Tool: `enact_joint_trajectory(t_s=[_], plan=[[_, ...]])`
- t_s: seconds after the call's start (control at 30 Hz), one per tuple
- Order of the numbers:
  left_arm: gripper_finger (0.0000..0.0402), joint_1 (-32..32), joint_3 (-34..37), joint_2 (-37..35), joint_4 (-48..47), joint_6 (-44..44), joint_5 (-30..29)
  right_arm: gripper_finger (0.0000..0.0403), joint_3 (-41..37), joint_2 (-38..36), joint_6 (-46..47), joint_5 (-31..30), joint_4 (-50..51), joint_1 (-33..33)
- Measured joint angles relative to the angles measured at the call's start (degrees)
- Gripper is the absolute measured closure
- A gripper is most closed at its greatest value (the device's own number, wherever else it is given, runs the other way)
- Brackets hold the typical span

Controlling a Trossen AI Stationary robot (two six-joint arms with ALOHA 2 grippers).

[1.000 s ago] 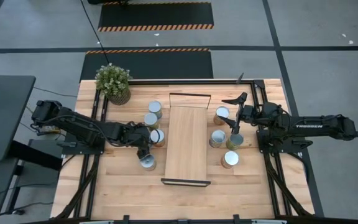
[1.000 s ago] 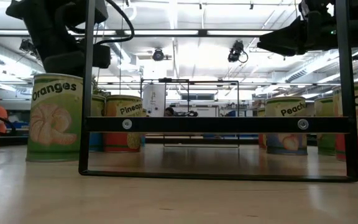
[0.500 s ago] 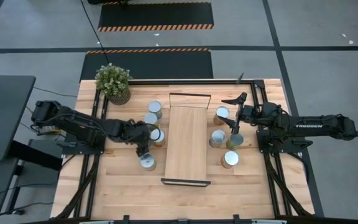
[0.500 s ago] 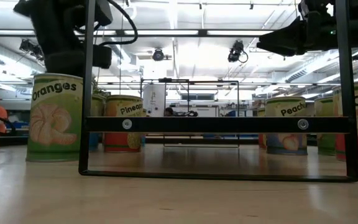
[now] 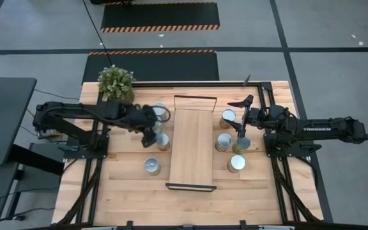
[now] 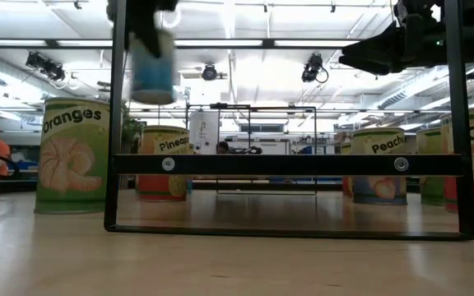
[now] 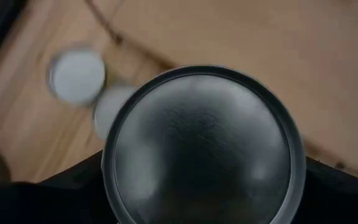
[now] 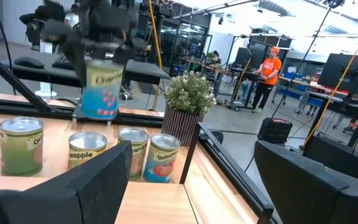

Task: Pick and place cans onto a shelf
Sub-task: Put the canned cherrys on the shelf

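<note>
The shelf [image 5: 191, 150], a long light-wood board with black wire rails, lies in the table's middle. My left gripper [image 5: 151, 123] is left of its far half, shut on a blue-labelled can [image 8: 101, 90]. The can is held high above the table and also shows in the low view [image 6: 153, 66]. Several cans stand upright on the table left of the shelf, among them the Oranges can [image 6: 72, 156]. Several more stand to the shelf's right [image 5: 223, 141]. My right gripper [image 5: 241, 117] hovers open and empty over the right group. My left gripper pinches the can between its two fingers, which come from above and point down. Its wrist view looks onto the can's shiny round top [image 7: 204, 143], with a dark finger [image 7: 73, 186] at either side. The can hangs upright below the gripper, lifted clear of the table.
A potted plant [image 5: 115, 84] stands at the table's far left corner. The shelf's black wire rail [image 6: 286, 164] rises at its near end. Black frame rails run along both table sides. People [image 8: 268, 74] stand in the room beyond the table.
My left gripper has moved from low around the blue-labelled can, beyond the Oranges can, toward the table's far edge, and upward. The blue-labelled can now shows high in the low view, clear of the table. My right arm has kept still.
</note>
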State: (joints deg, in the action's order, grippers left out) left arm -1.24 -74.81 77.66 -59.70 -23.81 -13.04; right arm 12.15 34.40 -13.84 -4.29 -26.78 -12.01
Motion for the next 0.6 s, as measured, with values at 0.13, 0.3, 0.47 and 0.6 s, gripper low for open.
enact_joint_trajectory(t_s=[0.13,0.3,0.47,0.6], plan=[[0.0084,1.6,-2.6,4.2,7.9,8.0,0.4,0.0057,0.0,1.4,-0.1,0.0,-1.7,0.0],[0.0084,5.0,-8.6,13.5,11.3,19.6,5.0,0.0057,0.5,3.4,-0.1,-1.0,-0.9,0.0],[0.0084,8.9,-16.5,23.1,10.3,27.3,13.2,0.0057,3.0,4.3,-0.6,-3.4,4.1,0.0],[0.0083,10.5,-20.2,29.0,10.6,35.1,17.1,0.0057,3.5,4.2,-1.3,-3.7,6.1,0.0]])
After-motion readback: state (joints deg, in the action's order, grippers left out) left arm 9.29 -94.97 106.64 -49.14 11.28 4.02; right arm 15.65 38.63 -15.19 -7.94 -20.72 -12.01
